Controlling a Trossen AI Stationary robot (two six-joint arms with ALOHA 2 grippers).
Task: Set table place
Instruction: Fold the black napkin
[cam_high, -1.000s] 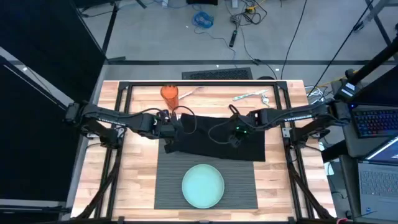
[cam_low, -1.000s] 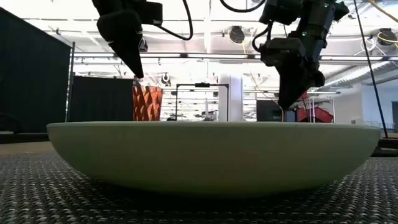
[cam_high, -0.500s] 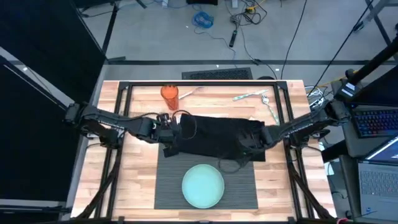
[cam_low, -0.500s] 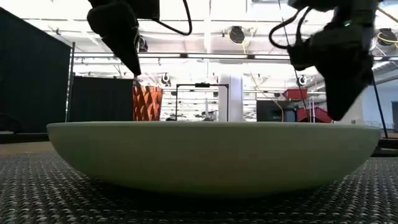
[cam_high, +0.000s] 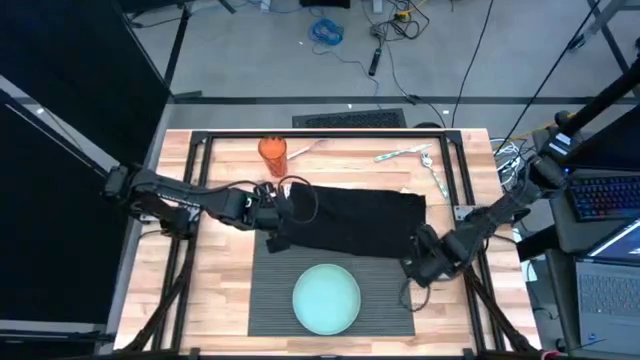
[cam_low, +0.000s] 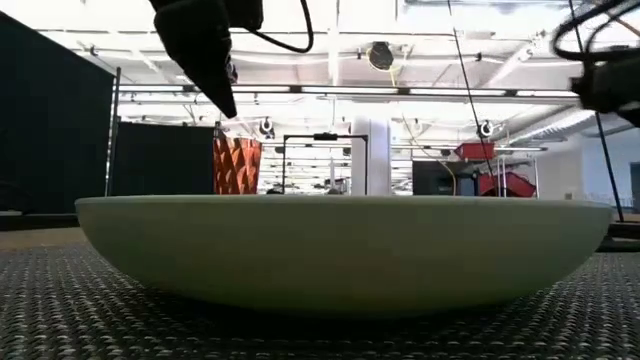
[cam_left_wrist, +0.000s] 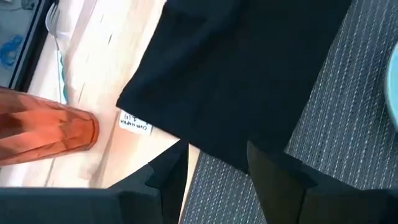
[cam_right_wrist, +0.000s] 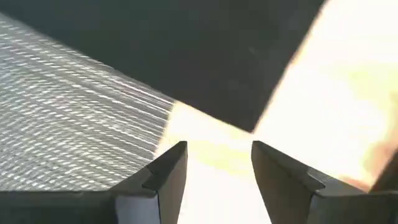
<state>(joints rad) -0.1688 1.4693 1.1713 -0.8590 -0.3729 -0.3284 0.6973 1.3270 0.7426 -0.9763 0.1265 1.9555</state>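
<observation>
Two arms share this job, and from above the placemat (cam_high: 385, 300) lies at the near middle of the counter (cam_high: 215, 300), with the teal plate (cam_high: 326, 298) sitting on it. The black napkin (cam_high: 355, 220) is spread across the placemat's far edge, half on the mat and half on bare wood. The left gripper (cam_high: 272, 238) hangs at the napkin's left near corner; the right gripper (cam_high: 416, 272) sits off the placemat's right edge, just beyond the napkin's right near corner. An orange cup (cam_high: 272, 150) and some cutlery (cam_high: 412, 155) wait on the far side of the placemat.

From counter height the plate (cam_low: 340, 250) fills the frame on the ribbed mat, with the left gripper (cam_low: 222, 95) poised above its far side.

Past the left wrist, the fingers stand apart over the napkin's (cam_left_wrist: 242, 74) edge where it meets the placemat (cam_left_wrist: 348, 124), nothing between them.

Past the right wrist, the fingers are likewise spread and empty over the gap where the napkin (cam_right_wrist: 186, 43) corner, the placemat (cam_right_wrist: 68, 137) and bare wood meet.

My guess is the napkin needs moving clear of the plate. Each gripper should pinch its own corner low, catching cloth only and not the mat beneath, then both should lift together so the cloth stays flat.
</observation>
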